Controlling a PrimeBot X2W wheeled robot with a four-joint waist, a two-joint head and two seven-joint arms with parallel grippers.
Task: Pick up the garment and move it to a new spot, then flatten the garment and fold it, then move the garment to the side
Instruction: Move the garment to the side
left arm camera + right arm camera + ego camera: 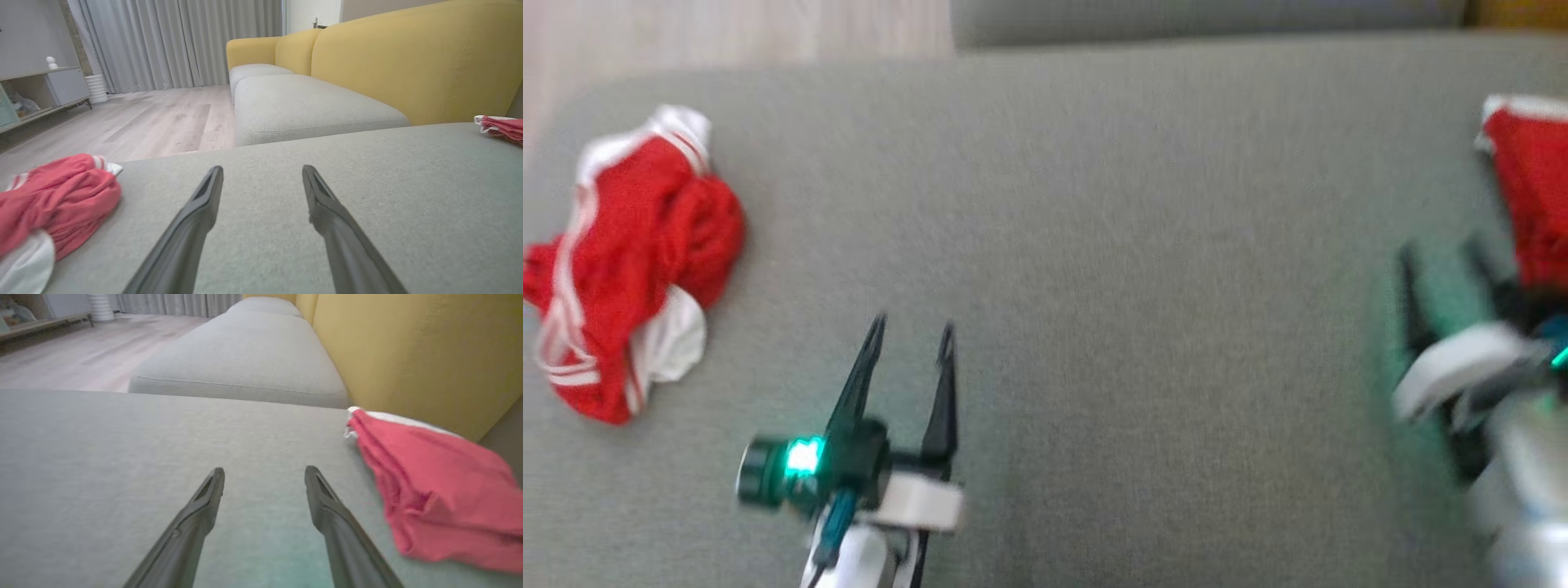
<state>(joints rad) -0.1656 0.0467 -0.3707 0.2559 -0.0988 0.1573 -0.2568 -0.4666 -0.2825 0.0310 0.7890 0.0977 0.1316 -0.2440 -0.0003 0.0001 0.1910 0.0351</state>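
Head view: crumpled red garment [629, 261], frame left, likely soft, limp; pinch a raised fold; left gripper [913, 325], right gripper [1441, 250] both apart.

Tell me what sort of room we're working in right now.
Most likely a home living room: a yellow-backed sofa with grey seat cushions, floor-length grey curtains, and a low shelf unit standing on a wood-look floor.

Red garment [629, 261] — white stripes — grey cushion [1094, 245], yellow backrest [408, 61].
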